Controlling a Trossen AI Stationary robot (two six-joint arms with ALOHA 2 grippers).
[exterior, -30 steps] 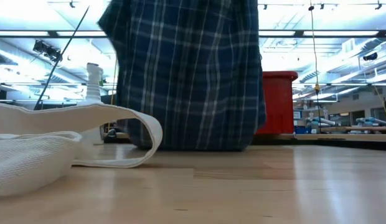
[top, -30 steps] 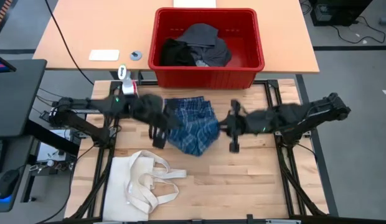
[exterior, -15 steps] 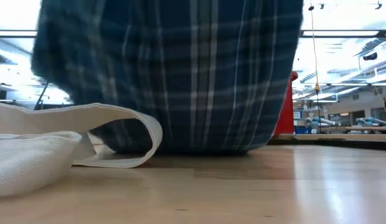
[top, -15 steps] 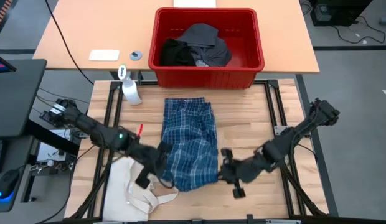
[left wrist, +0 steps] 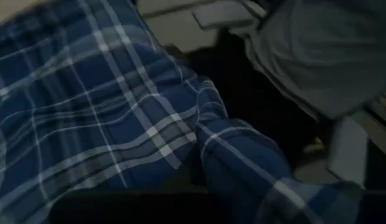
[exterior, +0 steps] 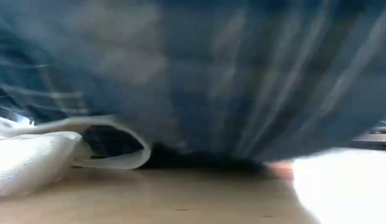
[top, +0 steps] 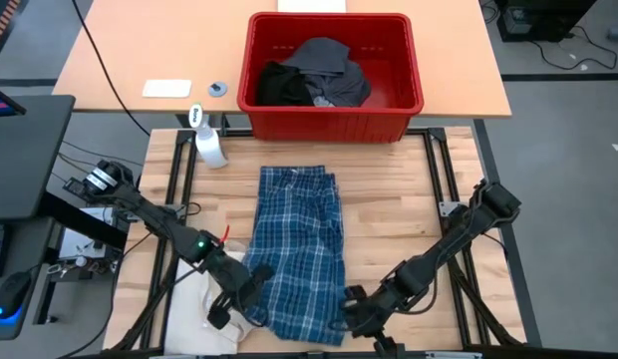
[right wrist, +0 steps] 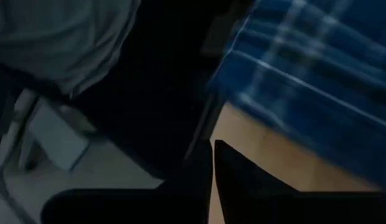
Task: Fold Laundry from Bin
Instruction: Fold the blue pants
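Observation:
The blue plaid shirt lies stretched lengthwise down the middle of the table, its far end flat on the wood below the bin. Its near end is raised, and it fills the low view as blue plaid cloth. My left gripper is shut at its near left corner. By its near right corner my right gripper is almost shut. The red bin stands at the far edge with dark laundry inside. My left gripper pinches the shirt's near left corner, coming from the table's left and slanting down. The cloth bunches into folds at the fingers and runs away toward the far end. The corner is off the table. My right gripper is empty just off the shirt's near right corner, slanting down from the table's right. Its fingertips show bare, and the plaid cloth shows just beyond them. The near edge hangs raised above the wood.
The cream tote bag lies at the near left, right beside the left gripper and under the shirt's edge. A spray bottle stands at the far left. Bare wood lies right of the shirt.
Both grippers have gone down and toward the table's near edge, tipping downward and drawing the shirt with them. The shirt, bunched and hanging between them a second ago, is now spread out long; its far end has settled on the table near the bin.

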